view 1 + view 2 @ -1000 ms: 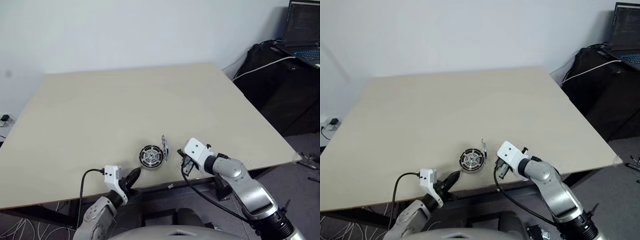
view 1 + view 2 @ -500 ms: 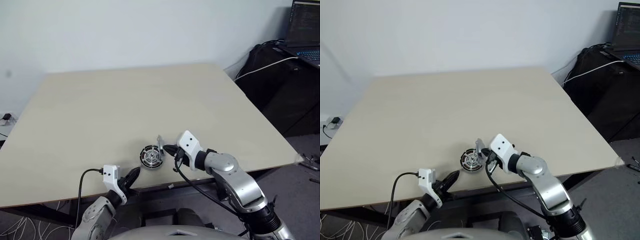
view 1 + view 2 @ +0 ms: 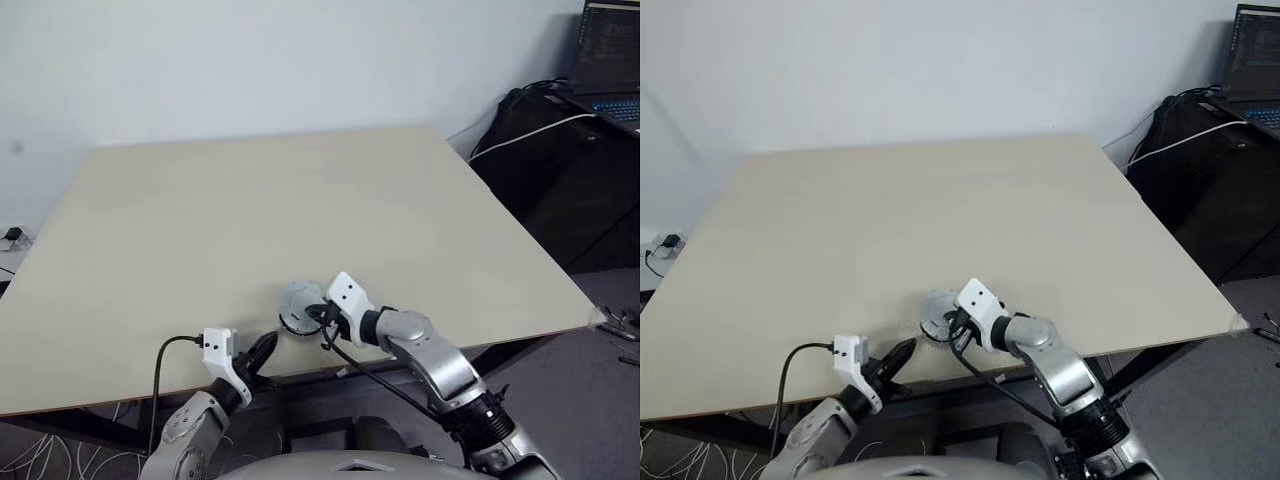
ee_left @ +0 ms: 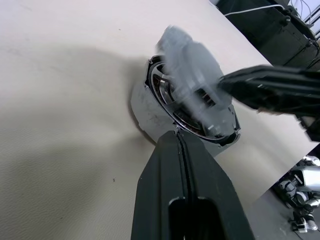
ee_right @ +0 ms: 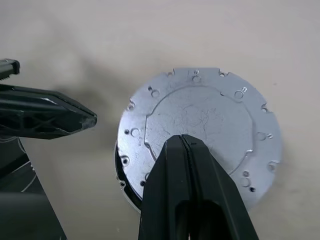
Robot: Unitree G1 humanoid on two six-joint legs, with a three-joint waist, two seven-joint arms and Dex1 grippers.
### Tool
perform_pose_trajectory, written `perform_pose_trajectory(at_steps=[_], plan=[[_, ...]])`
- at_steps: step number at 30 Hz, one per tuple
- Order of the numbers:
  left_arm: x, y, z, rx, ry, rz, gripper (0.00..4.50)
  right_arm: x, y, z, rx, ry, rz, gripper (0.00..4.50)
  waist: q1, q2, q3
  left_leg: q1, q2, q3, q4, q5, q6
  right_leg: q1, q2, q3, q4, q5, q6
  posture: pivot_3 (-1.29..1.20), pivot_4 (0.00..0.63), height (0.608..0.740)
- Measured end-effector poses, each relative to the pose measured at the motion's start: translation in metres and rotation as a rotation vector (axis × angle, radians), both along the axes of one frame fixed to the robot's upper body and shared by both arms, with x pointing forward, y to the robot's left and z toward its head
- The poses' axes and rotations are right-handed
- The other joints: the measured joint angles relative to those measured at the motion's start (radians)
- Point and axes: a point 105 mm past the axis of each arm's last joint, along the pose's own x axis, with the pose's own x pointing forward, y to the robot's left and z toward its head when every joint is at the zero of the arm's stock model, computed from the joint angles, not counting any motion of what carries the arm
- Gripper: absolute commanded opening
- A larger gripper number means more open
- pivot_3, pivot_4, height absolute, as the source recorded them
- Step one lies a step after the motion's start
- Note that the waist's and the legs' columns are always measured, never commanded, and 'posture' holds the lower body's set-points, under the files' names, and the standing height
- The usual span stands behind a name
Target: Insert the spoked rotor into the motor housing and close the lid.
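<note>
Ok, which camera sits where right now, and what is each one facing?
Left eye, right eye: on the head, looking down over the table; both arms show, right gripper at the lid, left gripper by the near edge.
Left wrist: along its shut fingers toward the motor housing and tilted lid.
Right wrist: along its shut fingers, facing the lid.
Shared: both wrist views show the lid and the other gripper.

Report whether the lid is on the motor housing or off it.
On, though not squarely: the lid covers the motor housing, whose dark edge peeks out at one side.
</note>
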Motion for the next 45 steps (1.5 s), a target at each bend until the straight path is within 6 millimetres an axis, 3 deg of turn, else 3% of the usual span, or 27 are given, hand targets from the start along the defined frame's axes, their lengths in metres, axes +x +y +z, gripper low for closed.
perform_pose_trajectory(at_steps=[12, 15, 19, 27, 45], plan=[[0.000, 0.000, 0.000, 0.005, 0.009, 0.008, 0.00, -0.002, 0.002, -0.005, 0.013, 0.003, -0.001, 0.02, 0.000, 0.001, 0.000, 0.001, 0.000, 0.000, 0.000, 0.000, 0.000, 0.000, 0.000, 0.000, 0.001, 0.000, 0.000, 0.00, 0.000, 0.740], [0.000, 0.000, 0.000, 0.003, 0.010, 0.007, 0.00, 0.006, -0.003, 0.003, 0.035, -0.051, -0.062, 0.59, 0.000, 0.002, 0.000, 0.001, 0.000, 0.000, 0.000, 0.000, 0.000, 0.000, 0.000, 0.000, 0.001, 0.000, 0.000, 0.00, 0.000, 0.740], [0.000, -0.001, 0.001, 0.002, 0.009, 0.006, 0.00, 0.017, -0.010, 0.022, 0.059, -0.157, -0.116, 1.91, -0.001, 0.002, 0.000, 0.001, 0.000, 0.000, 0.000, 0.000, 0.000, 0.000, 0.000, 0.000, 0.001, 0.000, 0.000, 0.00, 0.000, 0.740], [0.002, -0.001, 0.002, 0.002, 0.004, 0.004, 0.00, 0.017, -0.007, 0.018, 0.065, -0.150, -0.119, 4.46, 0.000, 0.002, 0.000, 0.001, 0.000, 0.000, 0.000, 0.002, 0.004, 0.000, 0.000, 0.000, 0.001, 0.000, 0.000, 0.00, 0.000, 0.740], [0.002, 0.000, 0.002, 0.002, 0.002, 0.007, 0.00, 0.011, 0.011, -0.001, 0.062, -0.079, -0.077, 4.46, -0.001, 0.002, 0.000, 0.001, 0.000, 0.000, -0.001, 0.002, 0.004, 0.000, 0.000, 0.000, 0.001, 0.000, -0.001, 0.00, 0.000, 0.740]])
